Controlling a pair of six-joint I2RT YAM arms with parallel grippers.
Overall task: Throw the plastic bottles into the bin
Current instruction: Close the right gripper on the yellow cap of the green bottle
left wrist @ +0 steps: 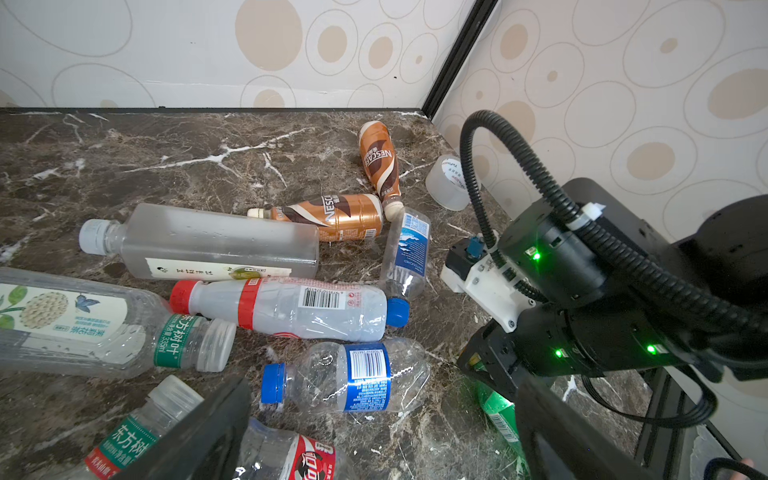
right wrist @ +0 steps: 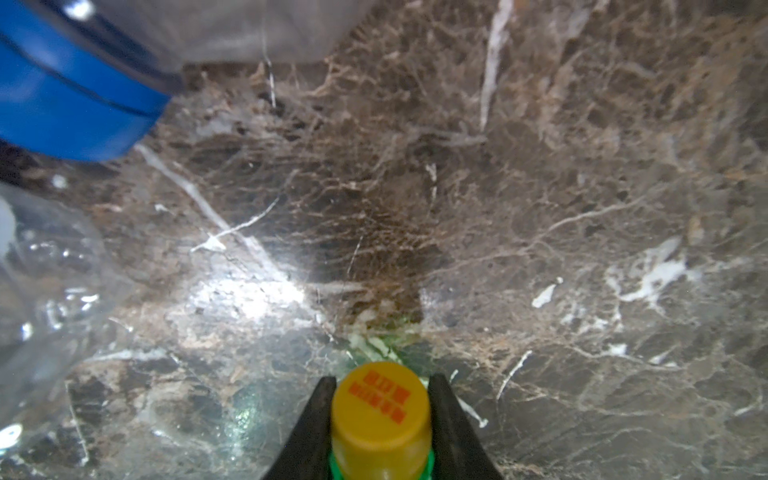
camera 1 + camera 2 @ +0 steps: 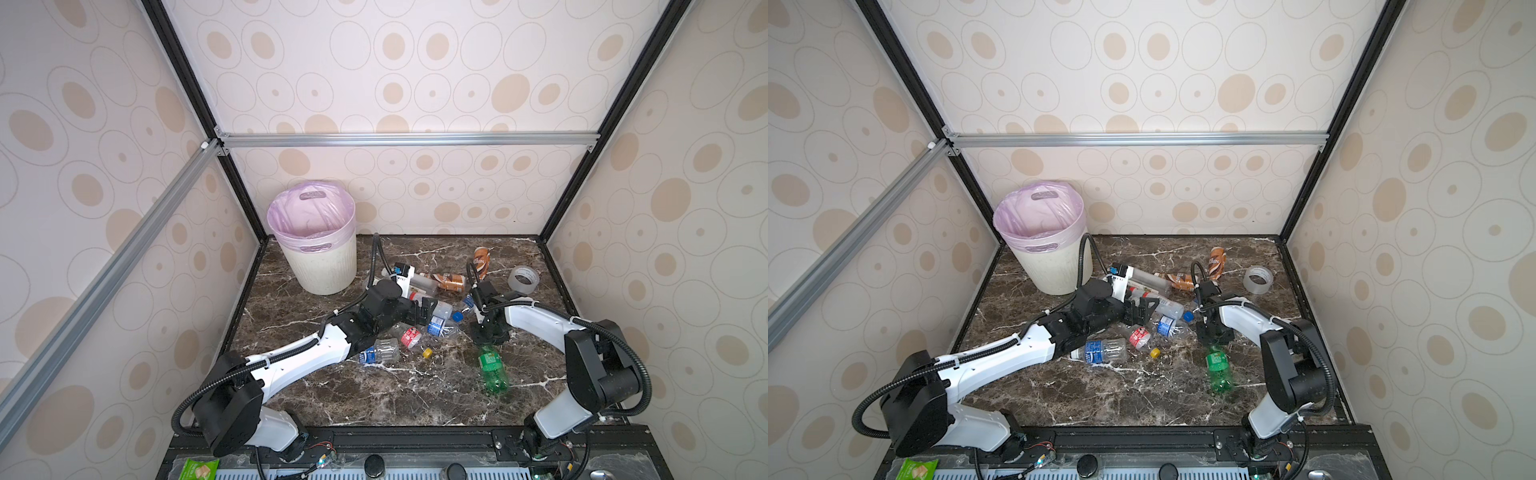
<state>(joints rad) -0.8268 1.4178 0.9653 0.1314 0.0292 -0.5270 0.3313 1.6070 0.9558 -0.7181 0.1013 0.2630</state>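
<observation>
Right gripper (image 2: 381, 384) clamped on green bottle (image 3: 493, 374) at its yellow cap (image 2: 380, 401), the narrow end that fits the jaws. Bottle lies flat on marble table (image 3: 374, 399), apparently not yet lifted. Left gripper (image 3: 427, 309) spread wide over the clear bottles (image 1: 291, 309), suited to a body grasp. Bin (image 3: 328, 270) stands in far-left corner, well apart

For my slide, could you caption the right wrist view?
Right gripper shut on the green bottle by its yellow cap.
</observation>
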